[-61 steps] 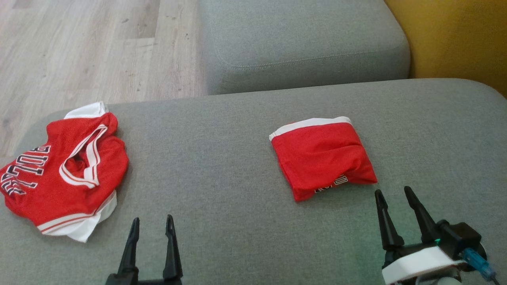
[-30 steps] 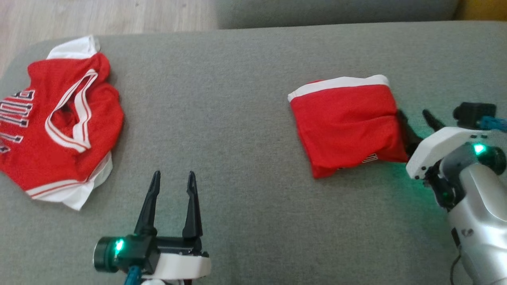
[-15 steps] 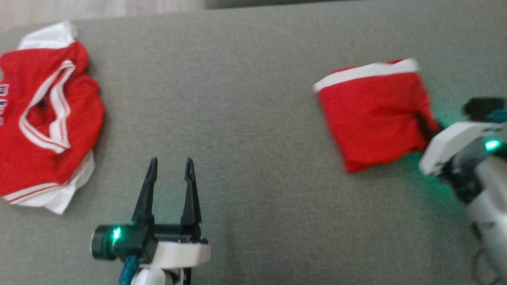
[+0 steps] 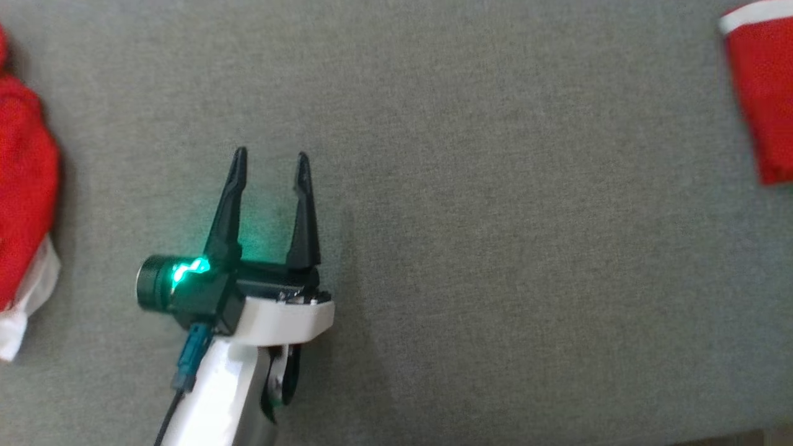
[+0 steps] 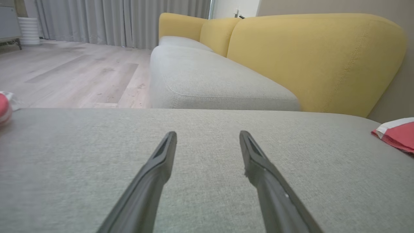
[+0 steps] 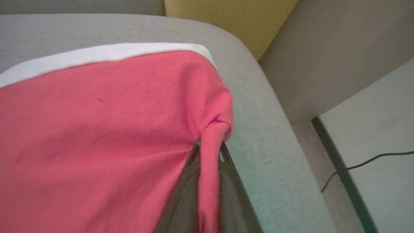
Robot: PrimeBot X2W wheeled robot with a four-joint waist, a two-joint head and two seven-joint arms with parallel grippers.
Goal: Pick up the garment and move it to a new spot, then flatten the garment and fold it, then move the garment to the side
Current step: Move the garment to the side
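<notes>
The right hand [image 6: 208,145] is clamping an edge pleat of the folded red white-trimmed garment [image 6: 97,129], lying at two o'clock on the grey sofa cushion [image 4: 495,248]. The left hand [image 4: 269,161] is hovering, fingers apart. Dragging by so little cloth risks unfolding it.

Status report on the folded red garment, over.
Left gripper open, empty, over grey cushion. Right gripper shut on folded red garment at its edge. Other red garment lies apart, far left.
</notes>
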